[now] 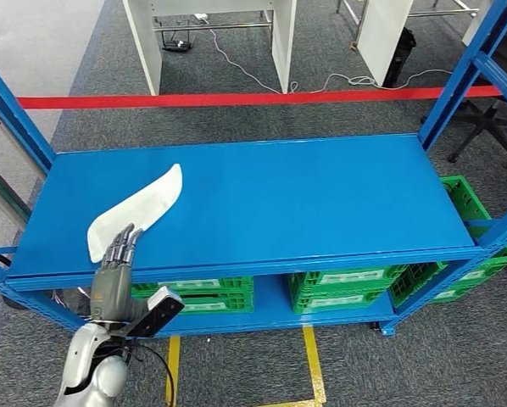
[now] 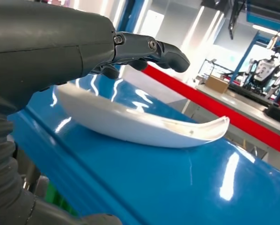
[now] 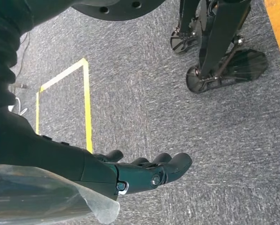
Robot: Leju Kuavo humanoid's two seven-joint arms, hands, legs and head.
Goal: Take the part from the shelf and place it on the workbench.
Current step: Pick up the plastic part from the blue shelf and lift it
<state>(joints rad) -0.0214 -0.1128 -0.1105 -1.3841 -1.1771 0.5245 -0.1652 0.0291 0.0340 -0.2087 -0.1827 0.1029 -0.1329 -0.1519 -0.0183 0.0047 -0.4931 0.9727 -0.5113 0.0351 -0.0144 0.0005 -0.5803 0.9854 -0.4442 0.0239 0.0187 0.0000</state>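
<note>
The task is at its beginning: the white part (image 1: 136,209) lies flat on the top board of the blue shelf (image 1: 289,195), near its left front corner, and nothing has been lifted yet. The grasp, the carrying and the placing on the surface are all left to do (no workbench can be identified with certainty from here).

The left robot hand (image 1: 115,271) reaches over the front edge of the shelf with fingers stretched out and holding nothing. Its fingertips (image 2: 173,56) hover just above the near end of the part; whether they touch it I cannot tell. The right robot hand (image 3: 145,171) hangs over the carpet floor, fingers extended, empty.
</note>
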